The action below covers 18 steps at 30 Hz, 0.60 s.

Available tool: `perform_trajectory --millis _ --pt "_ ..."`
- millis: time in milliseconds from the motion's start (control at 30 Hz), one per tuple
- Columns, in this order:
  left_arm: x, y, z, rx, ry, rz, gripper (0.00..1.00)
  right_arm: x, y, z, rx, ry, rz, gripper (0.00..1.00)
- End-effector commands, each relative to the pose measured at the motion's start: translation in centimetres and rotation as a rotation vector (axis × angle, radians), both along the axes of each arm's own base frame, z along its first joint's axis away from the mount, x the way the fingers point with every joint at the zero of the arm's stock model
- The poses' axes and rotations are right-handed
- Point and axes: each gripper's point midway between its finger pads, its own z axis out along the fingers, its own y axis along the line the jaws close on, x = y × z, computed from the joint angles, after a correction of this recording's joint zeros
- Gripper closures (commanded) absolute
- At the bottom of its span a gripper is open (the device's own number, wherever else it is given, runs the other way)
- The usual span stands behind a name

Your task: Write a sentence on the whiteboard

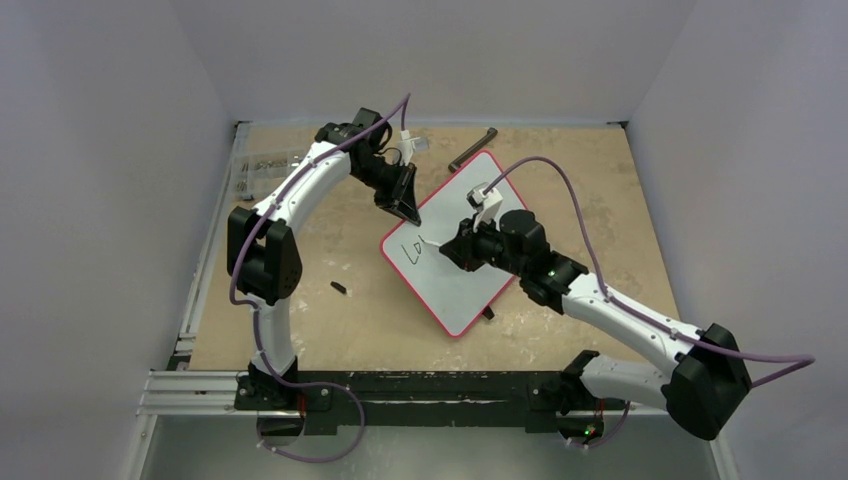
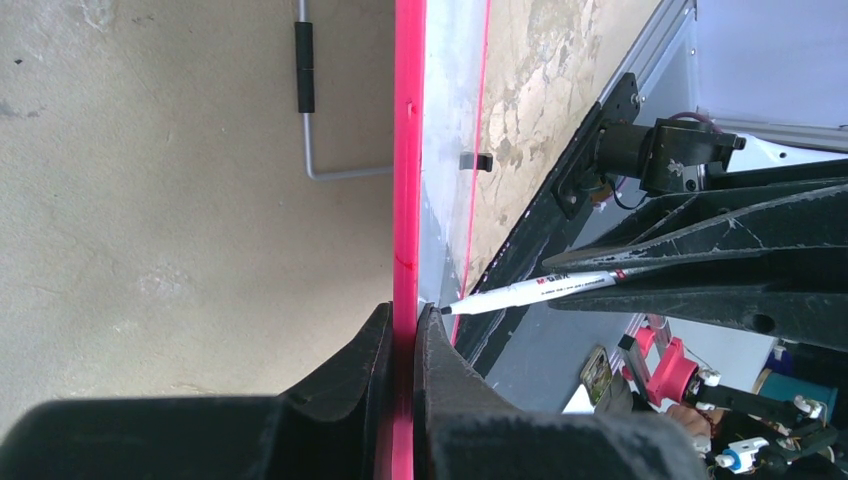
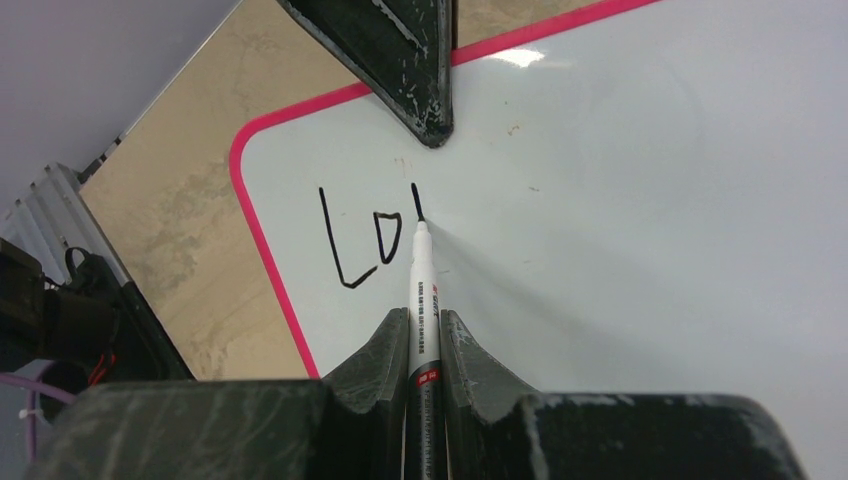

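Two letters are on the whiteboard [image 3: 650, 200]: the sentence [image 3: 365, 240] reads "LO" plus one short stroke right of the O, in thin black ink. The writing sits near the board's rounded corner, just below the spot where the left gripper [image 3: 420, 80] bites the edge.

Whiteboard [image 1: 455, 295] is tilted up, diagonal over the wooden table [image 1: 600, 200], with both arms reaching over it. The writing [image 1: 412, 250] is at the corner of the board nearest the left arm.

Left gripper [image 2: 403, 320]: jaws pinched tight on the board's pink rim [image 2: 407, 150], one finger on each face. From above, this gripper [image 1: 408, 210] meets the board's upper-left edge.

Right gripper [image 3: 424, 320]: jaws narrow, clamped on a white marker [image 3: 422, 290] that runs straight out between the fingers. The marker's black tip touches the board at the lower end of the short stroke. The left wrist camera shows the same marker [image 2: 530, 290] tip down on the board face, close to the left gripper's fingers.

Off the board:
- A metal L-shaped rod [image 1: 472, 150] with a black sleeve lies on the table just beyond the board's far corner.
- A small black piece [image 1: 339, 288] lies on the table, well apart from the board's left corner.
- A black clip [image 1: 488, 313] sticks out from under the board's near edge.
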Motion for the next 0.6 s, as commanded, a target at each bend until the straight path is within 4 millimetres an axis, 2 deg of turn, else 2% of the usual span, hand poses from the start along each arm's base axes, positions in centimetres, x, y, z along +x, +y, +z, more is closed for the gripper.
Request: perform_trajectory --millis 0,567 --pt "1.0 1.2 0.3 0.087 -0.108 0.010 1.00 -0.5 -1.3 -1.1 -0.025 0.012 -0.034 1.00" --pt "1.0 1.2 0.4 0.089 -0.110 0.012 1.00 -1.1 -1.9 -0.2 -0.022 0.020 -0.046 1.00"
